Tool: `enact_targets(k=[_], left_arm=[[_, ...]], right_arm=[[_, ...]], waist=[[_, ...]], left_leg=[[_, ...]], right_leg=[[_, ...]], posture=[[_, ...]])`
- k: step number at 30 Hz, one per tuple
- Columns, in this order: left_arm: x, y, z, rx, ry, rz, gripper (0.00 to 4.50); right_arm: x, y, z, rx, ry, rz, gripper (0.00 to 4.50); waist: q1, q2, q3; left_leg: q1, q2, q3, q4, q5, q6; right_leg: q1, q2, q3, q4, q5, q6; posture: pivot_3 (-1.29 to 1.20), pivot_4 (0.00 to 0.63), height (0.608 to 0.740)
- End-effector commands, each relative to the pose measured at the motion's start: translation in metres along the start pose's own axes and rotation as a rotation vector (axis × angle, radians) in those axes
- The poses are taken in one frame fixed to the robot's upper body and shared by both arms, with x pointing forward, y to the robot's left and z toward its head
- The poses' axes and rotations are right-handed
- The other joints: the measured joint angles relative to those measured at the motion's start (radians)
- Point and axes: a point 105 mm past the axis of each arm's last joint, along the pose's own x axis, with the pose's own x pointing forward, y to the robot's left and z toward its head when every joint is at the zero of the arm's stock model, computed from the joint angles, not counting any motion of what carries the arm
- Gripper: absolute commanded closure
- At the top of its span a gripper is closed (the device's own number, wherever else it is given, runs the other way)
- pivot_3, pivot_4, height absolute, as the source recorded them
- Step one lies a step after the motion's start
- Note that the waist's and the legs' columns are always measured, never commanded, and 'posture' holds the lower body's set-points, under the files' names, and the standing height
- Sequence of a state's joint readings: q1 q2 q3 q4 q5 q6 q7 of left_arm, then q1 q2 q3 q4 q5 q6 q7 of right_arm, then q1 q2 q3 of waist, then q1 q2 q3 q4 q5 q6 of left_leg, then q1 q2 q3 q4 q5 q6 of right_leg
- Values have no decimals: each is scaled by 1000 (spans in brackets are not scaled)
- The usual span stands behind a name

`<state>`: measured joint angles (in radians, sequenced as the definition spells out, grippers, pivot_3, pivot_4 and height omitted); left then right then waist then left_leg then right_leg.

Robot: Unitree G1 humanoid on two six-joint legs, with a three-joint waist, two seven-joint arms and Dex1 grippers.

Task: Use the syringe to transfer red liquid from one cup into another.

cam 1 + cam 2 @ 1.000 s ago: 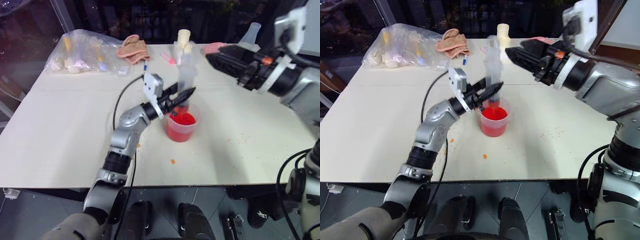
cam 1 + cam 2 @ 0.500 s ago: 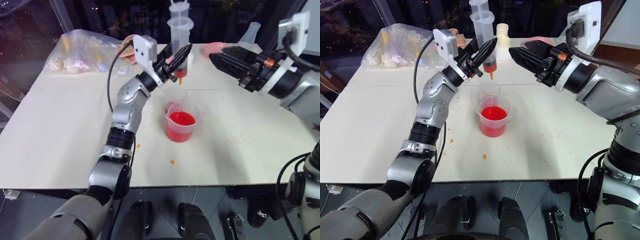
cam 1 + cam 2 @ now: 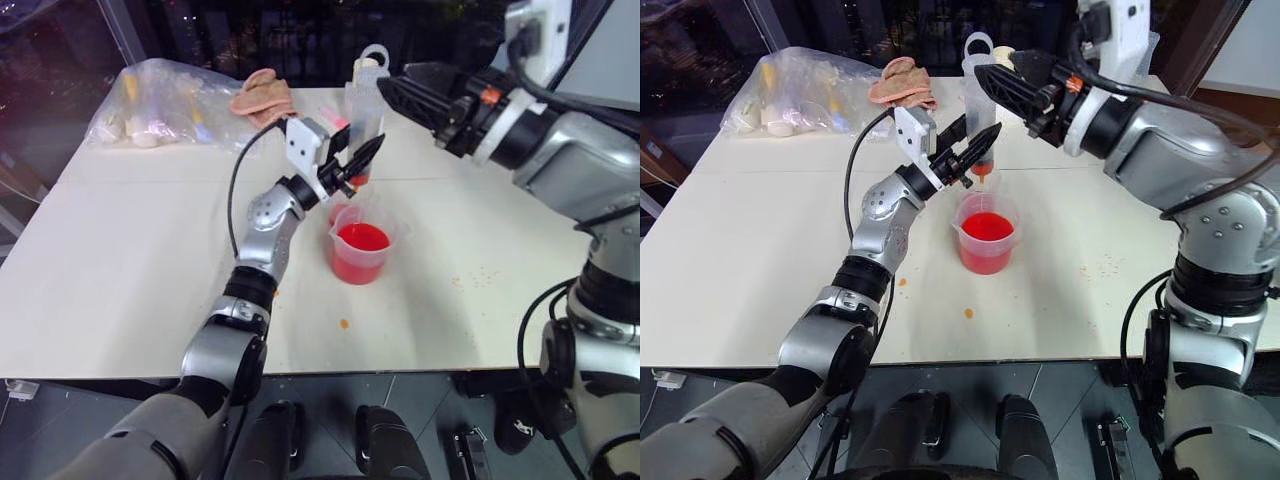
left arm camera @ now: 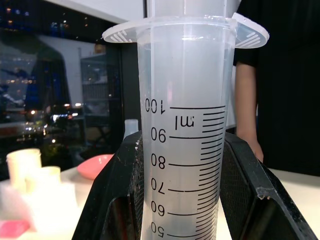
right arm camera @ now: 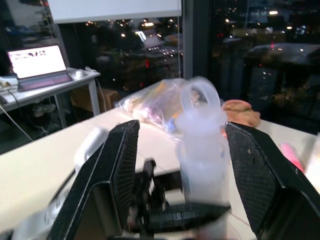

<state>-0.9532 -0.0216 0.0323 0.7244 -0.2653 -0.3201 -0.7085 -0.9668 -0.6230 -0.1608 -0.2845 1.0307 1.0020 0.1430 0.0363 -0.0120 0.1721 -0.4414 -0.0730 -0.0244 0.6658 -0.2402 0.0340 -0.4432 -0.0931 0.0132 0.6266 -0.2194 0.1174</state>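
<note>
Left eye view, contents by size. Surface [image 3: 120,260]: pale, with scattered orange drips. Plastic bag [image 3: 165,105]: clear, holding assorted items, at the far left corner. Cloth [image 3: 262,95]: pinkish, crumpled, beside the bag. Right hand [image 3: 992,82]: fingers spread wide either side of the plunger ring, not touching it. Left hand [image 3: 358,165]: pinching the syringe [image 3: 365,100] barrel, held upright above the cups, orange tip down. Spouted beaker [image 3: 360,250]: mid-surface, part-filled with red liquid [image 3: 360,238]. Smaller cup [image 3: 338,212]: directly behind the beaker, just beside it, below the syringe tip. Barrel graduations read clearly in the left wrist view.
</note>
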Motion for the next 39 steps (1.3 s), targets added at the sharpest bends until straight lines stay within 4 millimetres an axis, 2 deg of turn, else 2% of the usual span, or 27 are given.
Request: enact_targets(k=[1, 12, 15, 19, 31, 35, 39], left_arm=[[4, 0, 13, 44, -44, -5, 3026], [3, 0, 13, 55, -41, -1, 3026], [2, -1, 12, 56, -40, -2, 3026], [1, -1, 12, 53, -41, -1, 3026], [6, 0, 18, 50, -59, 6, 3026], [9, 1, 22, 47, -72, 14, 3026], [12, 0, 25, 46, -84, 13, 3026]], right_arm=[[6, -2, 13, -23, -52, -12, 1715], [23, -11, 2, -20, -49, -46, 1715], [27, -14, 0, -16, -52, -62, 2506], [32, -13, -2, -19, -46, -63, 4465], [42, 7, -8, -34, 7, 11, 4465], [41, 20, -17, -46, 46, 66, 4465], [41, 25, -29, -43, 84, 77, 4465]], waist=[[1, 0, 0], [-1, 0, 0], [-1, 0, 0], [-3, 0, 0], [-10, 0, 0], [-17, 0, 0], [-25, 0, 0]], left_leg=[[0, 0, 0, 0, 0, 0], [0, 0, 0, 0, 0, 0], [0, 0, 0, 0, 0, 0], [0, 0, 0, 0, 0, 0], [0, 0, 0, 0, 0, 0], [0, 0, 0, 0, 0, 0], [0, 0, 0, 0, 0, 0]], right_leg=[[0, 0, 0, 0, 0, 0], [-1, 0, -1, 1, 0, 0], [-1, 1, -1, 1, 0, 0], [-1, 1, -1, 2, 0, 0], [-1, 3, -1, 2, 0, 0], [-1, 3, -1, 2, 0, 0], [-1, 3, -1, 2, 0, 0]], posture=[[0, 150, 740], [0, 150, 740], [0, 150, 740], [0, 150, 740], [0, 150, 740], [0, 150, 740], [0, 150, 740]])
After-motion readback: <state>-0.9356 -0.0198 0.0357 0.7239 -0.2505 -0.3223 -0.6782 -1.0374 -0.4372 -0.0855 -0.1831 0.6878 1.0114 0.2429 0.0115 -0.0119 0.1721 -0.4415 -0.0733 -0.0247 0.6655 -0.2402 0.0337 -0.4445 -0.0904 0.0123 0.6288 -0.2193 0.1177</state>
